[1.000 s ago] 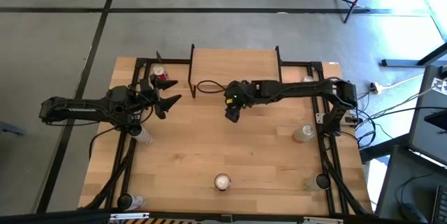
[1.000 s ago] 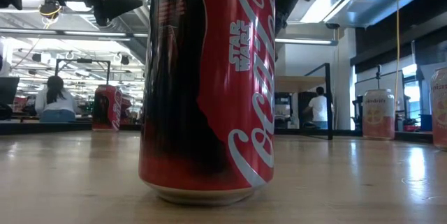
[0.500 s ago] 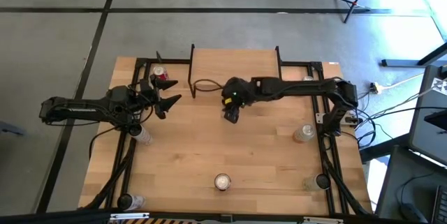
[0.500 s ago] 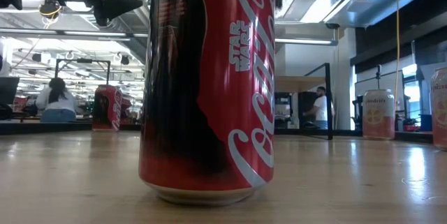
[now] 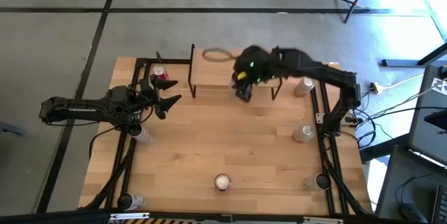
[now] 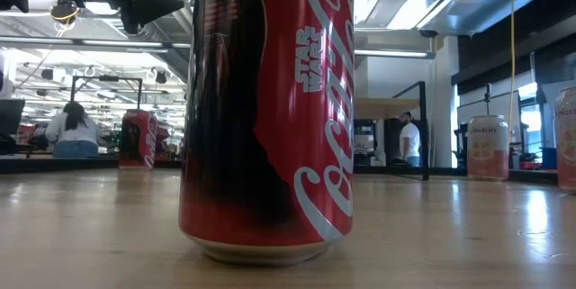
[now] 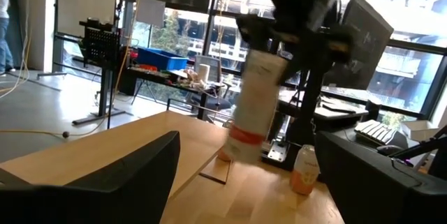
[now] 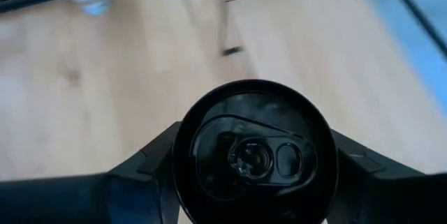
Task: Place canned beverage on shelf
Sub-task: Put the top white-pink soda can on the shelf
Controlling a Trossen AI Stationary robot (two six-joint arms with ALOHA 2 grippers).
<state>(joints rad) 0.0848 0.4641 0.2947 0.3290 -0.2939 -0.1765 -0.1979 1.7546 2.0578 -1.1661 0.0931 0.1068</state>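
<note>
Shelf [image 5: 213, 70] stands at the table's [image 5: 223, 147] far edge. Right gripper [image 5: 244, 84] hangs above the shelf's right part, fingers [image 8: 150, 158] pinching a can [image 8: 253, 151], lifted off the wood. Left gripper [image 5: 166, 97] hovers left of the shelf, fingers spread, nothing held.

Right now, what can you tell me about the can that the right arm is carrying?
The carried can sits clamped between the right gripper's two dark fingers, one on each side. From the wrist its top looks dark and round, with an unopened pull tab. From the left wrist view it is a tall pale can with a red band near the bottom, slightly tilted and lifted off the wood. From above it hangs over the front edge of the shelf, not set down yet.
</note>
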